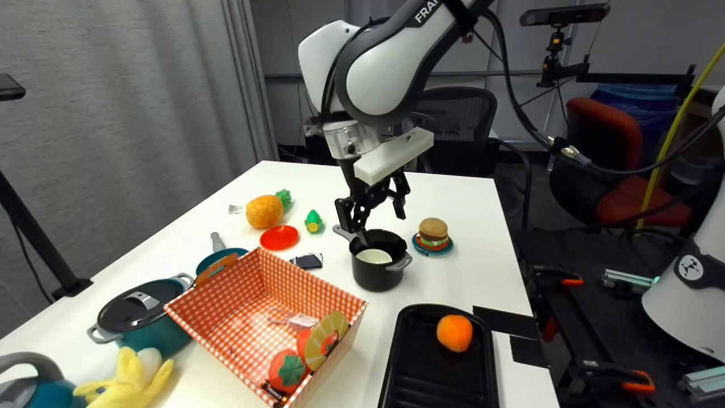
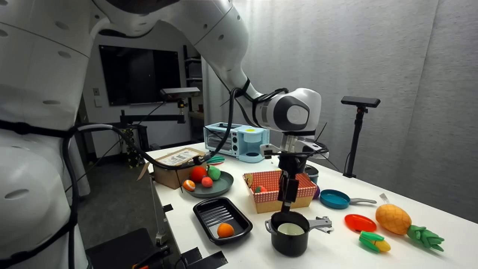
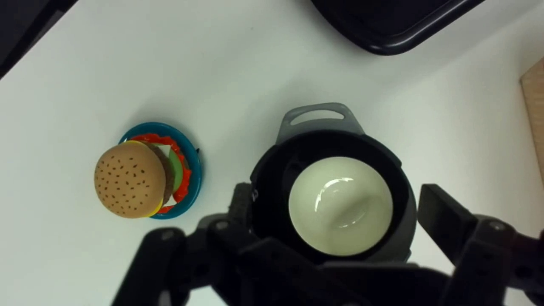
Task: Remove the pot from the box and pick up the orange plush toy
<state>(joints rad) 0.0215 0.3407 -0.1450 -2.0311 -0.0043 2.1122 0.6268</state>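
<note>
In the wrist view the blurred black gripper point(image 3: 340, 206), spread wide, hides the six-o'clock side of the small round black pot point(image 3: 276, 178) on the white table point(image 3: 221, 68). The pot's grey loop handle point(image 3: 318, 126) points to twelve, its long axis running twelve to six. Farther, at its two o'clock, the square red-checked box point(image 3: 534, 119) shows only a cropped tan edge.

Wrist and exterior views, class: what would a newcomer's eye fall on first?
Probably the white arm, its open gripper pointing down at the black pot on the table. Next come the red-checked box near the pot and, on the pot's other side, the toy burger on its teal plate.
</note>
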